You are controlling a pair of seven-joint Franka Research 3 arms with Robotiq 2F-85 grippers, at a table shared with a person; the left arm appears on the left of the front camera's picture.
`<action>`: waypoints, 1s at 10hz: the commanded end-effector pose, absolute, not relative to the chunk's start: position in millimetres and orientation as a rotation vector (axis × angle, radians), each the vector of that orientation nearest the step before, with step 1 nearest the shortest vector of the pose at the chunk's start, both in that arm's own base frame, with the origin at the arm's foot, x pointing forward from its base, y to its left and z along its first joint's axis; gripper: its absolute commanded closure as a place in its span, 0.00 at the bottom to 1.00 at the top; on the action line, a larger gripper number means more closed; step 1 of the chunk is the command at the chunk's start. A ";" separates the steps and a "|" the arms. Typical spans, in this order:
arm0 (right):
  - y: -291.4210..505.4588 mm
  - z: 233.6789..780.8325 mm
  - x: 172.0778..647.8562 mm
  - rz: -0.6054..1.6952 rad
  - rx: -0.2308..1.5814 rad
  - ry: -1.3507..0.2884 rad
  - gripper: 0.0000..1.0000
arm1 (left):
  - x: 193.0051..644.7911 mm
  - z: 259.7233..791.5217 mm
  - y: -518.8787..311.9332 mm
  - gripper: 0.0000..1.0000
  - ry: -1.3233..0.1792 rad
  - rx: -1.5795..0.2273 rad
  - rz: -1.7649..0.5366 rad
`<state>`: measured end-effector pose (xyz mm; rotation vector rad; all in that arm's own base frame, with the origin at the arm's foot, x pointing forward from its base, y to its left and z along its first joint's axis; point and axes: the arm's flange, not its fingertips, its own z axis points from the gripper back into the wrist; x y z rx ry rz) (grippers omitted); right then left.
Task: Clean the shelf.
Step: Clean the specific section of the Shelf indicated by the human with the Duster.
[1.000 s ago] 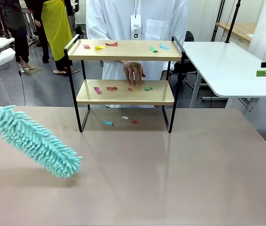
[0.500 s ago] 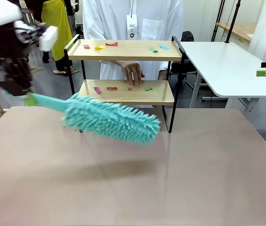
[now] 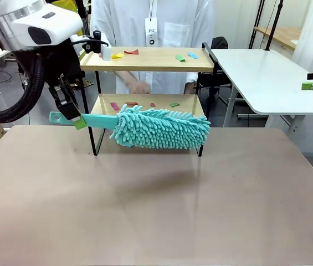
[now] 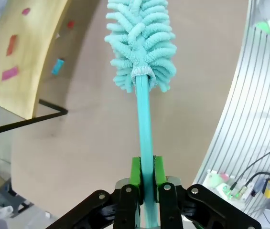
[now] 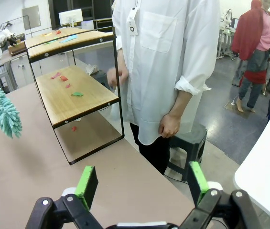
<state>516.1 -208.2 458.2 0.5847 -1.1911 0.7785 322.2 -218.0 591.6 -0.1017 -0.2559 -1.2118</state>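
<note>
Duster (image 3: 162,128) swung across, now level before the lower board, shelf (image 3: 145,60) stood at the far edge of the table (image 3: 200,210), duster handle clamped by the left claw (image 3: 78,122), right claw (image 5: 142,181) held wide open, scraps (image 3: 180,57) strewn on both boards.

We saw the shelf (image 3: 150,61) in pale matt wood with thin black metal framing, the duster (image 3: 162,128) shaggy cloth, its handle (image 3: 98,120) smooth plastic, the tabletop (image 3: 156,216) faintly glossy.

Left tool (image 3: 76,120) swung duster (image 3: 162,128) up from left to level before shelf (image 3: 145,60) lower board; person's hand (image 3: 139,87) pulled back
</note>
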 end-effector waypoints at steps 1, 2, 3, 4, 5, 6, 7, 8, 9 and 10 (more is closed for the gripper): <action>-207.2 460.2 515.9 0.782 0.582 -1.193 0.00 | 322.6 598.1 -204.0 0.87 -0.265 -0.088 -1.223; -207.2 460.2 515.9 0.782 0.582 -1.193 0.00 | 322.6 598.1 -204.0 0.87 -0.265 -0.088 -1.223; -207.2 460.2 515.9 0.782 0.582 -1.193 0.00 | 323.9 593.5 -212.3 0.87 -0.258 -0.095 -1.208; -207.2 460.2 515.9 0.782 0.582 -1.193 0.00 | 312.1 590.9 -219.7 0.87 -0.273 -0.115 -1.167; -207.2 460.2 515.9 0.782 0.582 -1.193 0.00 | 299.9 590.2 -222.3 0.87 -0.284 -0.190 -1.141; -207.2 460.2 515.9 0.782 0.582 -1.193 0.00 | 289.5 589.6 -225.4 0.87 -0.302 -0.231 -1.111; -207.2 460.2 515.9 0.782 0.582 -1.193 0.00 | 280.3 589.1 -230.4 0.87 -0.315 -0.249 -1.049; -207.2 460.2 515.9 0.782 0.582 -1.193 0.00 | 276.6 591.0 -236.7 0.87 -0.324 -0.285 -0.978; -207.2 460.2 515.9 0.782 0.582 -1.193 0.00 | 272.8 591.5 -243.3 0.87 -0.330 -0.266 -0.883; -207.2 460.2 515.9 0.782 0.582 -1.193 0.00 | 269.0 593.1 -252.5 0.87 -0.336 -0.243 -0.801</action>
